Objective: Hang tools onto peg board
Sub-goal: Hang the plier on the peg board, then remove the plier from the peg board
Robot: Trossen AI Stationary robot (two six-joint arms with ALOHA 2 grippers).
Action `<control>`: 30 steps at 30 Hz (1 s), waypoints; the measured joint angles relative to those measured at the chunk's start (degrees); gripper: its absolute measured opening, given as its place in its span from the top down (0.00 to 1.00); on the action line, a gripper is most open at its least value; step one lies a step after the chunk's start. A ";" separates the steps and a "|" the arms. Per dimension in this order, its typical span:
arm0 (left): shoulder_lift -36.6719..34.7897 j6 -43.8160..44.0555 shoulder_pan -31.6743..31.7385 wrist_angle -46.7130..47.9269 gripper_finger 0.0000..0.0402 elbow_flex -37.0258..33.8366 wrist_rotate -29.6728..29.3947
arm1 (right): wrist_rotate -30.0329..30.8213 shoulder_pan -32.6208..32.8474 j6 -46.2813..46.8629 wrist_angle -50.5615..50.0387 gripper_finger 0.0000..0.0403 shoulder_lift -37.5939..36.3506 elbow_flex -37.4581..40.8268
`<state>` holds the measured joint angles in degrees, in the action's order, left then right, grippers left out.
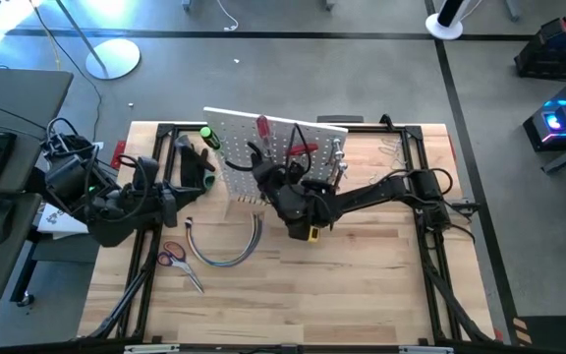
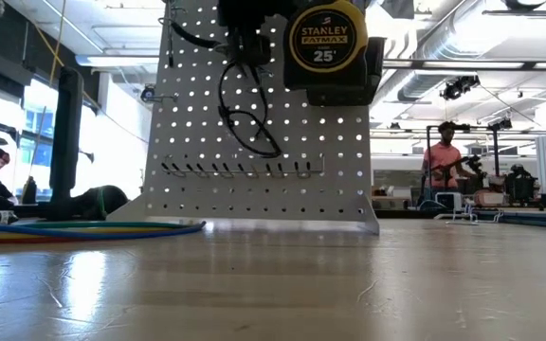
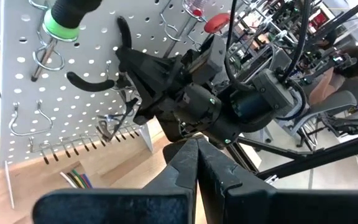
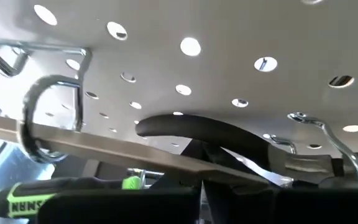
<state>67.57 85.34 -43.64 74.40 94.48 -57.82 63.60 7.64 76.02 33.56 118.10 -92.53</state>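
The white peg board (image 1: 234, 133) stands at the table's far middle and leans back. A green-handled screwdriver (image 1: 207, 136), a red-handled one (image 1: 261, 126) and silver wrenches (image 1: 337, 157) hang on it. My right gripper (image 3: 135, 71) is at the board's face, shut and empty by black-handled pliers (image 3: 89, 81). A yellow tape measure (image 2: 325, 43) shows high up by my right arm; what bears it I cannot tell. Red-handled scissors (image 1: 173, 256) lie flat on the table. My left gripper (image 3: 196, 155) is shut and empty, left of the board. My right gripper is close to where the two black handles meet (image 3: 124, 74), coming at the board from the table's near side. One handle (image 4: 197, 127) sticks out sideways against the board, the other (image 3: 123, 28) points up. The pliers are clear of the table. The gripper's body hides any contact.
A curved bundle of coloured cables (image 1: 229, 246) lies near the scissors in front of the board. A row of bare hooks (image 2: 235, 169) runs low on the board. A black metal frame (image 1: 430, 256) borders the table. People sit in the room behind (image 2: 444, 156).
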 joint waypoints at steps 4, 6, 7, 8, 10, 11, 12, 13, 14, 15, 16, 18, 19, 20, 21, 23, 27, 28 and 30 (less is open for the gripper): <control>0.04 0.02 0.00 -1.10 1.00 0.00 -0.11 | 1.87 0.65 1.37 1.58 1.00 -0.04 0.00; 0.02 0.03 0.00 -1.08 1.00 0.00 -0.23 | 2.49 1.20 1.16 1.55 1.00 -0.24 0.00; 0.02 0.03 0.00 -1.08 1.00 0.00 -0.36 | 3.08 1.57 1.10 1.55 1.00 -0.26 0.00; -0.03 0.02 0.00 -1.09 1.00 0.00 -0.47 | 3.91 1.94 1.18 1.53 1.00 -0.34 0.00; -0.16 0.02 0.00 -1.06 1.00 0.00 -0.72 | 5.45 2.70 1.53 1.53 1.00 -0.45 0.00; -0.31 0.02 0.00 -1.06 1.00 0.00 -1.07 | 6.26 3.03 1.56 1.53 1.00 -0.49 0.00; -0.38 0.02 0.00 -1.06 1.00 0.00 -1.25 | 7.06 3.34 1.56 1.53 1.00 -0.50 0.00; -0.56 0.02 0.00 -1.05 1.00 0.00 -1.28 | 7.47 3.66 1.56 1.52 1.00 -0.60 0.00; -0.79 0.00 0.00 -1.02 1.00 0.00 -1.37 | 7.62 3.96 1.55 1.42 1.00 -0.70 0.00; -1.03 -0.08 0.00 -1.01 1.00 0.00 -1.48 | 7.64 4.20 1.56 1.44 1.00 -0.79 0.00; -1.24 -0.27 0.00 -0.98 1.00 0.00 -1.87 | 7.50 4.39 1.54 1.51 1.00 -0.92 0.00; -1.59 -0.93 0.00 -0.87 1.00 0.00 -2.66 | 5.08 4.61 0.58 1.47 1.00 -1.32 0.00; -1.68 -1.26 0.00 -0.63 1.00 0.00 -2.84 | 2.63 4.76 -0.52 1.49 1.00 -1.38 0.00; -1.73 -1.45 0.00 -0.33 1.00 0.00 -2.93 | 0.03 4.86 -1.96 1.50 1.00 -1.42 0.00; -1.72 -1.46 0.00 0.21 1.00 0.00 -2.97 | -2.73 4.94 -3.60 1.48 1.00 -1.42 0.00; -1.38 -1.02 0.00 1.86 1.00 0.00 -3.07 | -7.57 5.29 -7.35 1.40 1.00 -1.42 0.00; 0.75 6.51 -0.39 9.56 1.00 -0.22 -2.24 | -22.17 5.66 -22.43 1.36 1.00 -1.86 0.00; 1.16 9.79 -0.97 10.79 1.00 -1.21 -2.28 | -29.33 5.64 -28.59 1.16 1.00 -2.25 0.02; 1.26 17.04 -3.00 10.52 1.00 -5.20 -3.20 | -41.84 5.24 -36.02 -1.67 1.00 -4.25 0.02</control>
<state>68.83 102.38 -46.63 84.91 89.28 -61.02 21.76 12.88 40.01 31.89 113.86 -92.51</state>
